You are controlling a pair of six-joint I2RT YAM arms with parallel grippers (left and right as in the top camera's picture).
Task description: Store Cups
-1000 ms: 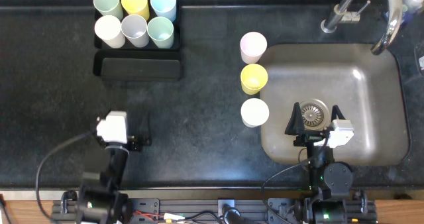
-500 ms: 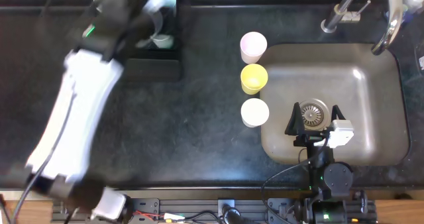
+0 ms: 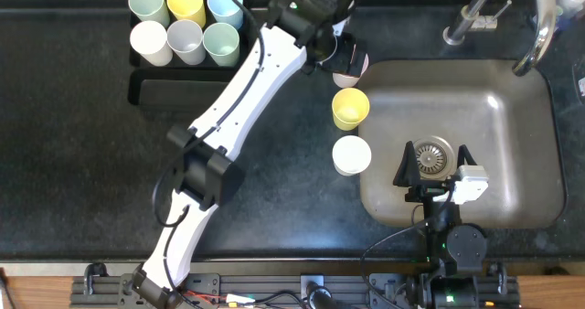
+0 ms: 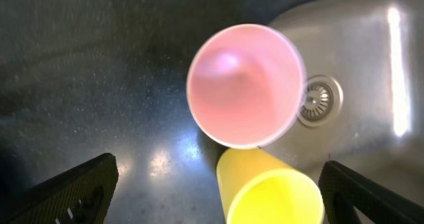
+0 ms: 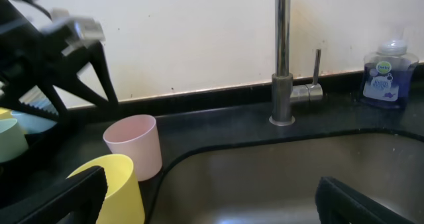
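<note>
1. The counter (image 3: pixel 274 190) is dark and speckled, and everything else is carried by it.
2. The sink (image 3: pixel 512 117) is set into the counter's right side, with a drain (image 3: pixel 433 154) in its floor.
3. The left arm (image 3: pixel 247 90) is stretched across the counter to the sink's far left corner. Its jaws are spread wide and held above the pink cup (image 4: pixel 245 85), which is seen from above between them and is not touched.
4. A black tray (image 3: pixel 135 90) lies at the counter's far left. Six cups (image 3: pixel 187 37) are stood upright in its far section (two rows of three).
5. The right arm (image 3: pixel 448 218) is placed over the sink, with its jaws wide apart and nothing between them, above the drain.
6. A faucet (image 3: pixel 475 12) is mounted behind the sink.
7. Three loose cups are lined up on the counter along the sink's left rim: the pink cup farthest back, a yellow cup (image 3: pixel 350 108) in the middle, and a white cup (image 3: pixel 351 154) nearest. All are upright.
8. A soap bottle (image 5: pixel 389 71) is stood by the wall, beside the faucet.
</note>
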